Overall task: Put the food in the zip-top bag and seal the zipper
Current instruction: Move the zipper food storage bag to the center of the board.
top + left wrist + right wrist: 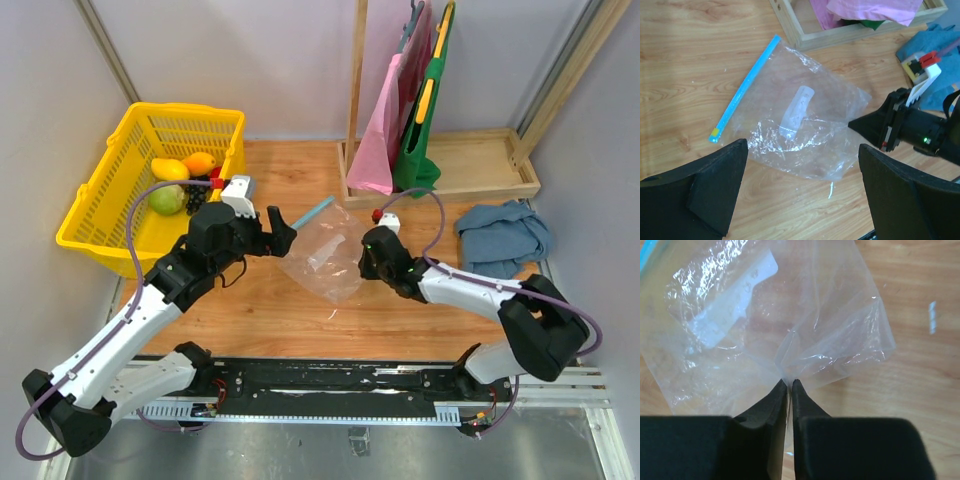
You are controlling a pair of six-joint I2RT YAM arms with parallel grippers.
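Observation:
The clear zip-top bag (325, 255) lies crumpled on the wooden table, its whitish label patch (730, 305) facing up. Its light-blue zipper (312, 212) runs along the far left edge. My right gripper (365, 262) is shut on a pinched fold of the bag's right side (789, 382). My left gripper (272, 238) hangs open just left of the bag, nothing between its fingers (802, 150). The food sits in the yellow basket (100, 180): an orange-yellow mango (200, 162), a yellow piece (170, 169), a pale green round one (167, 199), dark grapes (195, 198) and a red piece (215, 172).
A wooden tray (470, 185) at the back right holds pink and green cloth bags on an upright frame. A blue cloth (500, 235) lies crumpled beside my right arm. The basket stands at the far left edge of the table.

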